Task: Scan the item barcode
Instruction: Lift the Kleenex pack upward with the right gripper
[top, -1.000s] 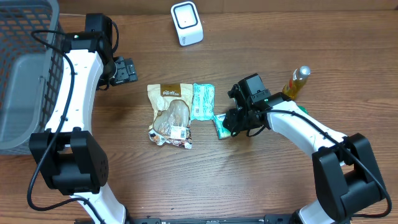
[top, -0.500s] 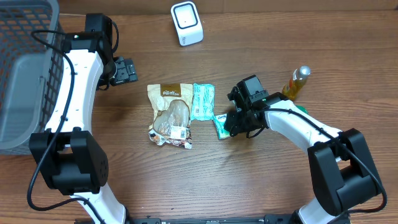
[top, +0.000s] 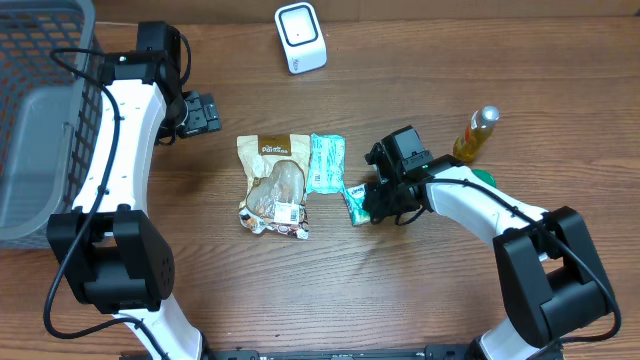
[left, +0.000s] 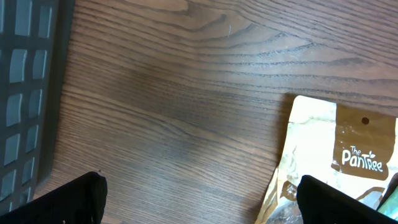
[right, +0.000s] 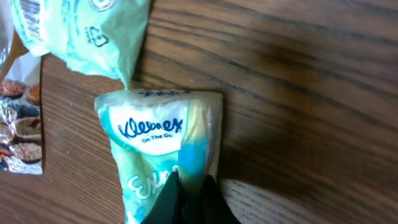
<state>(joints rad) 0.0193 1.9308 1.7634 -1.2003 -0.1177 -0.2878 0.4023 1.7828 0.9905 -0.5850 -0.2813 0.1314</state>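
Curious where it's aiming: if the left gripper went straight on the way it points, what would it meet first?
Probably the bare table: its wrist view shows only wood between the fingers of the open left gripper, with the snack pouch off to one side and the basket to the other. Depth is unclear.

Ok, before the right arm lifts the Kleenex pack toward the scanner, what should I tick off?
1. Right gripper shut on Kleenex pack: ok.
2. Pack's barcode showing: cannot tell, only the branded face shows.
3. Teal packet free of the pack: cannot tell, its corner meets the pack's top edge.
4. Scanner unobstructed: ok.
5. Left gripper open, clear of the path: ok.
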